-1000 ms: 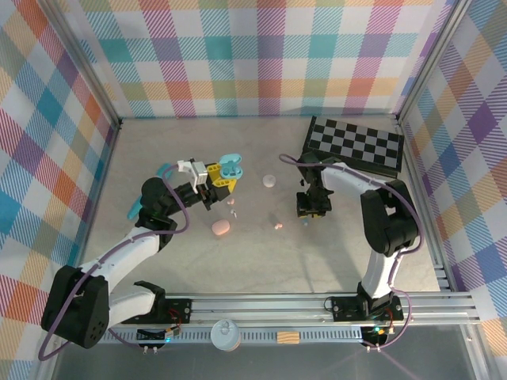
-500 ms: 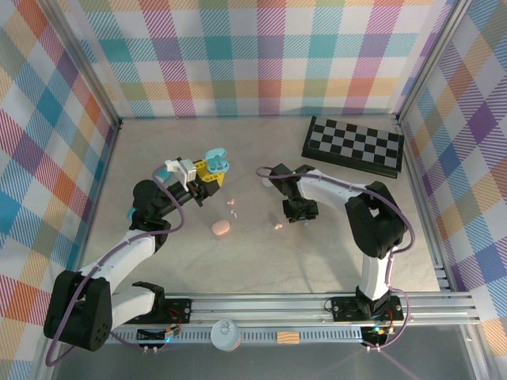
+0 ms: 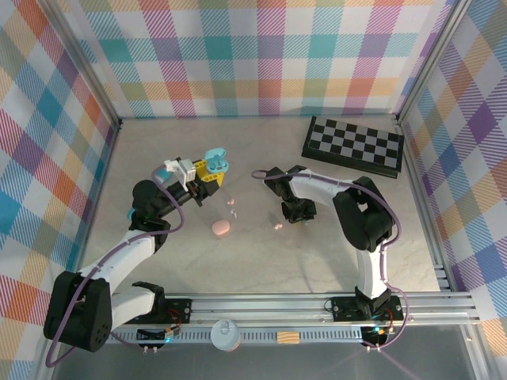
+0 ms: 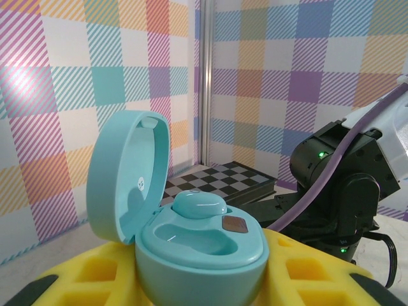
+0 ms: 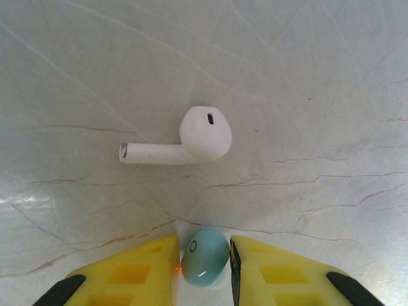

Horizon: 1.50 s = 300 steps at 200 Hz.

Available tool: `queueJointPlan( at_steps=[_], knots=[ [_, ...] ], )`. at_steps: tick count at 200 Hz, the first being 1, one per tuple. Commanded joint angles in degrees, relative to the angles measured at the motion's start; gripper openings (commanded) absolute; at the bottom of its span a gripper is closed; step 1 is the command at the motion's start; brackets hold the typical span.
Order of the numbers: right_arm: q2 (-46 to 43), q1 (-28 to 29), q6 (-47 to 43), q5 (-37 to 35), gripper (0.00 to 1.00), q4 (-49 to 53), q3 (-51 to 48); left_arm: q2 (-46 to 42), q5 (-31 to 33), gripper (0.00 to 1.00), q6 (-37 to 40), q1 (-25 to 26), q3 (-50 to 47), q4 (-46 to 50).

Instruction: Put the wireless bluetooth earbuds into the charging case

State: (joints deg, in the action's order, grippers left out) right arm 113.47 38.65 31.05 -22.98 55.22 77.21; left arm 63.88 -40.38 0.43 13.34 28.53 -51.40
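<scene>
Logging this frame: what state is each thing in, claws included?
teal charging case: lid open, second well empty
seated teal earbud: in its well in the case
left claw: shut on the teal charging case
right claw: shut on the second teal earbud
white earbud: loose, on its side on the table
pink case: closed, on the table
pink earbuds: loose on the table

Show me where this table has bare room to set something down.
Free: the near strip between the pink case and the rail; the far left corner; the right, this side of the chessboard. Crowded: the middle, where pink earbuds lie between the left tool holding a teal case and the right tool on a teal earbud.
</scene>
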Motion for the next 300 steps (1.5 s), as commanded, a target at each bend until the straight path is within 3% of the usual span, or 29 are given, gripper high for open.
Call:
queueJointPlan(
  at_steps=[1,66,157,235,270,300],
  knots=[
    [1.38,0.13,-0.29,-1.27,0.28,2.12,1.63,-1.41,-0.58,0.32,-0.42,-0.51,-0.19,-3.1],
    [2.61,0.14,-0.11,-0.1,0.28,3.36,1.19,-1.44,-0.84,0.32,-0.36,-0.47,-0.04,-3.1],
    [-0.49,0.11,-1.11,0.45,0.2,2.81,0.16,-1.57,-1.38,0.32,-0.46,-0.56,0.12,-3.1],
    [-12.38,-1.77,-3.78,11.32,0.2,-3.54,-2.18,-0.55,-2.6,0.32,1.29,1.94,1.53,-0.76],
    [-18.69,-4.31,-3.27,20.85,0.2,-4.48,-1.89,4.26,-1.68,0.32,1.51,5.32,2.46,-3.62],
    [-21.37,-4.9,-3.51,21.89,0.2,-1.64,0.96,9.93,-0.71,0.32,1.97,8.77,4.91,-6.35]
  ],
)
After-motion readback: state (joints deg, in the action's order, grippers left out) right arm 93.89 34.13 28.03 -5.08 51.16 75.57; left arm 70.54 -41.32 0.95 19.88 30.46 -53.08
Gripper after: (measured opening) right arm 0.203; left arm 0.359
